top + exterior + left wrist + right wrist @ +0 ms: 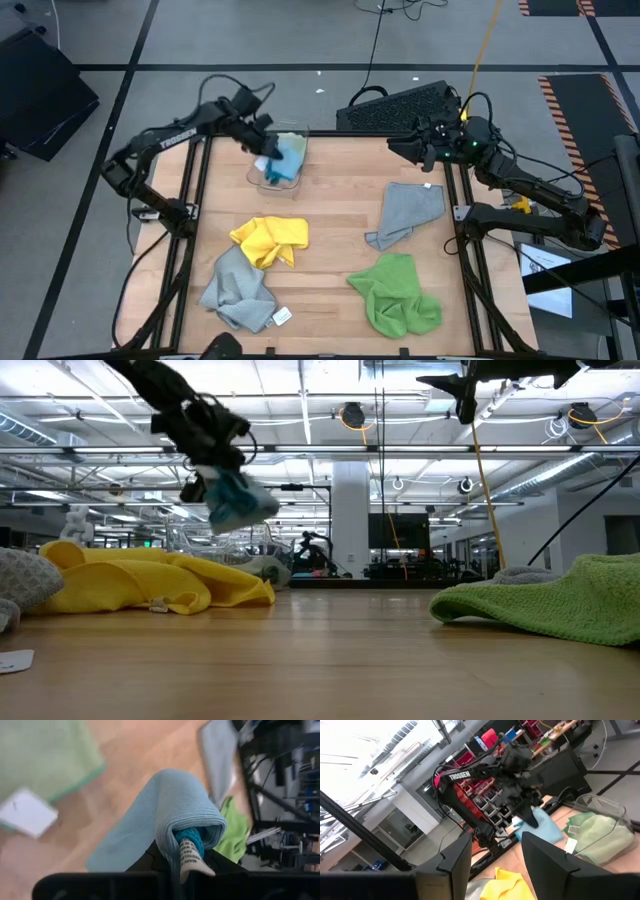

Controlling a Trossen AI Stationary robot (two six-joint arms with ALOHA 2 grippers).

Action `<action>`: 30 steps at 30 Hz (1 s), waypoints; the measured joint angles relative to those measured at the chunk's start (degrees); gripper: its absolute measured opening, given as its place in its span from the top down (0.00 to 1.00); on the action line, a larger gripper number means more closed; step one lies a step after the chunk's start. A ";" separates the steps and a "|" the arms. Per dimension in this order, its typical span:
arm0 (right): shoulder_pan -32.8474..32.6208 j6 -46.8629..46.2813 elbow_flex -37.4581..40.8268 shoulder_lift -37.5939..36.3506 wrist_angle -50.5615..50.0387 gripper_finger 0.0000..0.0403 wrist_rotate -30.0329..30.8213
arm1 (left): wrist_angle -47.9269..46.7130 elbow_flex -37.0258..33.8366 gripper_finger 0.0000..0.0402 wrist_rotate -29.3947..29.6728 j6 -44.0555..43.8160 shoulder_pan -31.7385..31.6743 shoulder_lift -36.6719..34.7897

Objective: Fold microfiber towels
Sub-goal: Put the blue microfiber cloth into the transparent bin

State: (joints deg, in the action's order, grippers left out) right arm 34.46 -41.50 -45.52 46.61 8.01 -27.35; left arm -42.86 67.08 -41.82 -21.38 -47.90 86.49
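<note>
My left gripper (268,148) is shut on the light blue towel (290,160), held in the air over the clear bin (262,180) at the table's far left. It shows in the low view (236,500) and in the right wrist view (543,826). A pale green towel (45,755) with a white tag lies in the bin. The yellow towel (270,238), a grey towel with a tag (237,290), a second grey towel (410,212) and the bright green towel (395,295) lie crumpled on the table. My right gripper (495,865) is open and empty, raised at the far right (415,145). My left gripper (186,870) pinches a bunched fold of the light blue towel (187,827) between its two fingers, several layers thick, beside the towel's white tag (190,859). The towel is lifted clear and hangs slack below the gripper (215,460).
A large black object (400,105) lies behind the table's far edge. Bare wood (330,200) runs between the four towels in the table's middle. The table's metal frame rails (190,200) run along both sides.
</note>
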 joint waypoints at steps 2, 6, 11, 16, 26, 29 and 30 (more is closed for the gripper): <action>-0.04 0.17 0.00 0.00 -0.09 0.59 0.02 | 2.33 -2.85 0.92 -0.19 -0.37 -0.02 0.37; -0.02 1.81 0.00 0.23 -0.45 0.59 0.09 | 11.39 -9.29 0.92 -0.20 -5.34 -0.02 0.47; 0.48 3.23 0.00 0.96 -0.55 0.59 0.11 | 23.03 -16.28 0.92 -0.20 -11.92 0.02 0.54; 0.48 3.82 0.00 2.57 -0.53 0.59 0.05 | 31.03 -21.08 0.92 0.51 -14.76 0.02 0.56; 1.26 4.33 0.00 3.74 0.37 0.59 -1.62 | 33.61 -25.50 0.91 5.47 -15.23 0.35 0.56; 1.99 4.29 0.00 3.74 0.39 0.59 -2.38 | 33.79 -25.50 0.91 8.79 -14.93 0.78 0.56; 2.30 3.98 0.00 3.74 0.42 0.59 -2.97 | 33.81 -25.50 0.91 9.76 -14.94 0.83 0.56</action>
State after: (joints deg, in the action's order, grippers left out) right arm 36.75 -37.51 -45.52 50.35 8.43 -30.32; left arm -9.05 41.58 -32.06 -36.32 -47.06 87.05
